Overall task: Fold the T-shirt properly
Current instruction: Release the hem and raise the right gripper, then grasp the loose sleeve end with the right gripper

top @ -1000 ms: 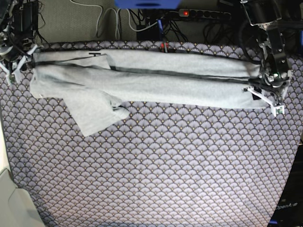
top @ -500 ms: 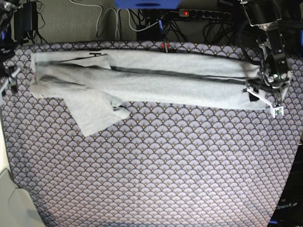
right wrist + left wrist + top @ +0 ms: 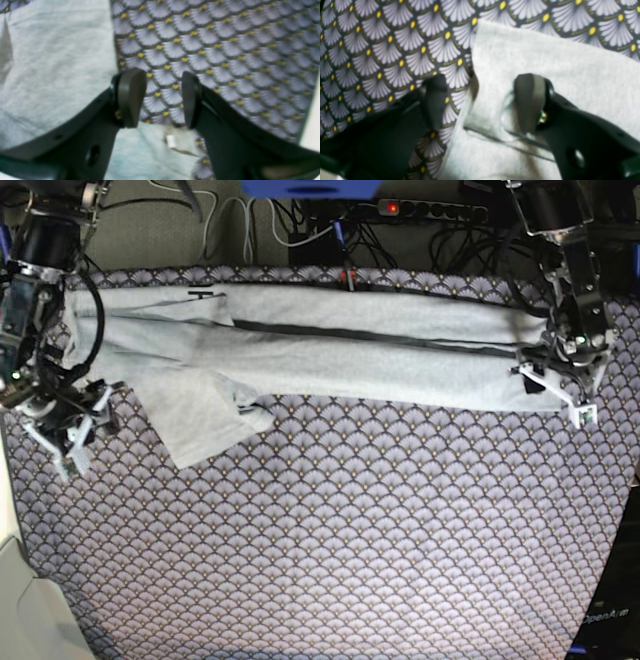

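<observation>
The light grey T-shirt (image 3: 330, 355) lies folded into a long band across the far side of the table, with one sleeve flap (image 3: 200, 420) hanging toward me. My left gripper (image 3: 555, 392) is at the band's right end. In the left wrist view it (image 3: 480, 102) is open and straddles the shirt's edge (image 3: 532, 57), one finger (image 3: 528, 100) on the shirt and the other on the patterned cloth. My right gripper (image 3: 68, 438) is open just off the band's left end. In the right wrist view it (image 3: 161, 98) is over the patterned cloth, with the shirt (image 3: 55, 62) beside it.
The purple-grey fan-scale cloth (image 3: 350, 530) covers the table. Cables and a power strip (image 3: 410, 210) lie behind the far edge. A small white tag (image 3: 171, 141) shows on the shirt below my right gripper. A pale surface (image 3: 25, 610) borders the table at the lower left.
My right arm has swung from the shirt's far left corner toward me, down along its left end. My left gripper has barely moved at the right end.
</observation>
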Robot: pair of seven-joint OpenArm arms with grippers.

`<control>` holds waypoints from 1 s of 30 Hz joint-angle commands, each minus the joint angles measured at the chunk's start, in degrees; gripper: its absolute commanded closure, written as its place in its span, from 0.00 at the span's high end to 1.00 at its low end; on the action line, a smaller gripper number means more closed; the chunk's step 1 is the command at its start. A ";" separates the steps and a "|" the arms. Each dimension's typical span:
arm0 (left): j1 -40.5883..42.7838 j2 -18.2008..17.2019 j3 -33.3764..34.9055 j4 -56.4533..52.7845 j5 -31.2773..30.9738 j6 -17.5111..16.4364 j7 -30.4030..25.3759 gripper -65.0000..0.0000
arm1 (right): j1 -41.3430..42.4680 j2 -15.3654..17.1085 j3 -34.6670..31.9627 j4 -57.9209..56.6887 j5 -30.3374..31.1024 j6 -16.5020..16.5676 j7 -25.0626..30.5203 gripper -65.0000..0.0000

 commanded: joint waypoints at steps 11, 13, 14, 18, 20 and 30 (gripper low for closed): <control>-0.58 -0.81 -0.40 1.20 0.12 0.18 -0.16 0.66 | 8.81 -2.26 -5.85 -10.85 0.66 -0.03 4.45 0.43; -0.58 -0.81 -0.40 1.20 0.12 0.18 -0.16 0.66 | 9.51 -2.00 -5.85 -14.28 0.66 -0.03 7.44 0.43; -0.58 -0.81 -0.40 1.20 0.12 0.18 -0.16 0.66 | 9.78 -1.47 -5.85 -15.60 0.66 -0.03 8.40 0.43; -0.58 -0.81 -0.40 1.20 0.12 0.18 -0.16 0.66 | 11.80 -1.03 -5.85 -21.75 0.66 -0.03 10.60 0.43; -0.58 -0.81 -0.40 1.20 0.12 0.18 -0.16 0.66 | 12.76 -1.03 -5.85 -24.39 0.66 -0.03 10.95 0.43; -1.20 -0.81 -0.40 1.64 0.21 0.27 -0.16 0.66 | 11.01 -2.52 -5.77 -24.57 0.75 -0.03 10.34 0.35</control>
